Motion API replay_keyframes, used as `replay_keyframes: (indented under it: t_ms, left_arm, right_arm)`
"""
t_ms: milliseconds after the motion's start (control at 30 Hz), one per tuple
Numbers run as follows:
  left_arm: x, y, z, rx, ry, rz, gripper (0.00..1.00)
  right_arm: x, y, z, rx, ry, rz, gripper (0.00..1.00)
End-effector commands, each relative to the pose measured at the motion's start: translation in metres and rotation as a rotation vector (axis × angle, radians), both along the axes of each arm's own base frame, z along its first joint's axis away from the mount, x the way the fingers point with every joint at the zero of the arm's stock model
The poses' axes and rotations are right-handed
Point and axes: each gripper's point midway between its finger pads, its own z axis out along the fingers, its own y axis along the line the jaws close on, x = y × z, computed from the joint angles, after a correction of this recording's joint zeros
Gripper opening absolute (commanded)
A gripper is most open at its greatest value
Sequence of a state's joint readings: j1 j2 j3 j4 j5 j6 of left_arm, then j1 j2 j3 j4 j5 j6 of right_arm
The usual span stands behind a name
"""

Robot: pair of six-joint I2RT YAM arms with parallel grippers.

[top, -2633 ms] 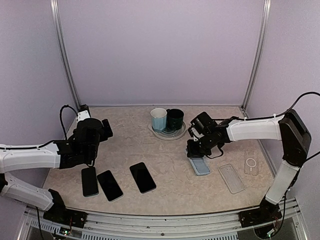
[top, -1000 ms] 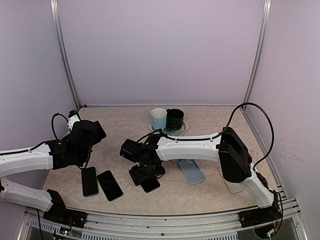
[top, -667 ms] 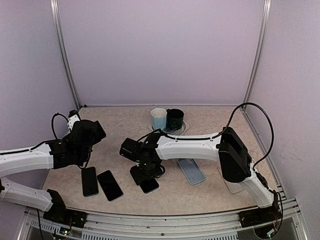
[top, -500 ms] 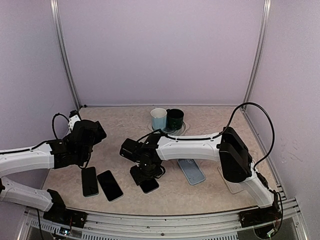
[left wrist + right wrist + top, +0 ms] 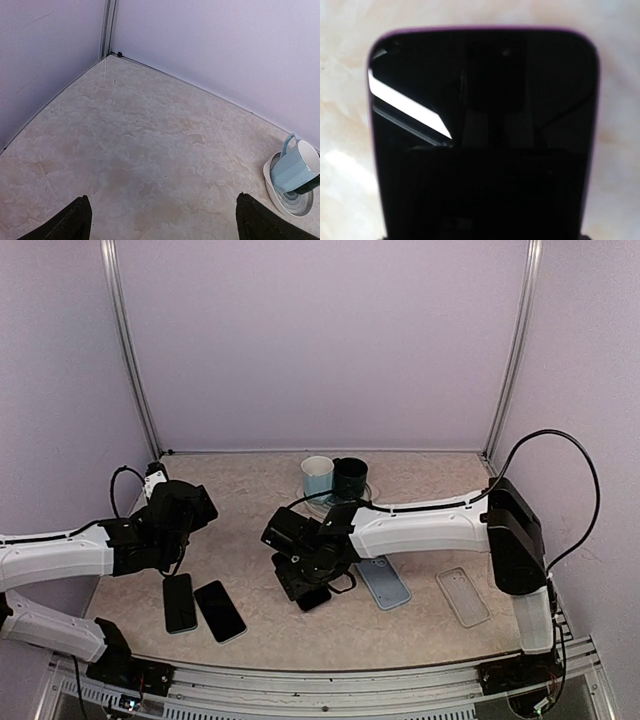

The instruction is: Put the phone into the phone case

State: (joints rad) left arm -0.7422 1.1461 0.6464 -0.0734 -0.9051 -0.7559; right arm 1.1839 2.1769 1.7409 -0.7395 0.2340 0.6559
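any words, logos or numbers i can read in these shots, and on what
No text is readable in any view.
The phone in the right wrist view: dark screen, reflections only.
The blue case, clear case, leftmost phone, phone beside it, light blue mug and dark mug: no marks legible, too small in the top view.

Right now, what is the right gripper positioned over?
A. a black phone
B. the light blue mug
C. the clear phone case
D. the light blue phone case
A: the right gripper is over the black phone, which fills the right wrist view. The light blue phone case lies off to one side.
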Motion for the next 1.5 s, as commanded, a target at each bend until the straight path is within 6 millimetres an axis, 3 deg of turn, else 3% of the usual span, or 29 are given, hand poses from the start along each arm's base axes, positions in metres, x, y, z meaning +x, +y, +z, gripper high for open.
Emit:
replay_keyframes:
  t_ms: [0, 100, 267, 467, 633, 800, 900, 1100, 1467]
  left_arm:
    - [0.007, -0.007, 0.01, -0.024, -0.017, -0.023, 0.99]
    - [0.007, -0.012, 0.012, -0.033, -0.017, -0.045, 0.99]
    - [0.006, -0.03, 0.013, -0.044, -0.025, -0.107, 0.99]
    - [0.007, -0.084, 0.026, -0.023, -0.072, -0.272, 0.99]
    - [0.008, -0.127, 0.02, -0.004, -0.058, -0.357, 0.99]
    - [0.012, -0.148, 0.009, -0.005, -0.029, -0.391, 0.99]
    - [0.014, -0.152, 0.008, 0.01, -0.026, -0.394, 0.99]
    - [0.017, -0.153, 0.007, 0.057, -0.025, -0.391, 0.99]
    - [0.018, -0.156, 0.007, 0.061, -0.024, -0.396, 0.99]
  right_arm:
    - [0.035, -0.026, 0.057, 0.075, -0.186, -0.04, 0.44]
    - [0.05, -0.062, 0.069, 0.109, -0.234, -0.08, 0.42]
    - [0.059, -0.126, 0.057, 0.118, -0.251, -0.133, 0.43]
    - [0.06, -0.164, 0.043, 0.153, -0.259, -0.148, 0.43]
    - [0.057, -0.171, 0.035, 0.159, -0.274, -0.118, 0.41]
    - [0.053, -0.168, 0.021, 0.16, -0.231, -0.119, 0.39]
    - [0.049, -0.167, 0.026, 0.215, -0.21, -0.158, 0.37]
    - [0.034, -0.162, 0.01, 0.185, -0.162, -0.159, 0.38]
    - [0.024, -0.182, -0.005, 0.103, -0.138, -0.191, 0.37]
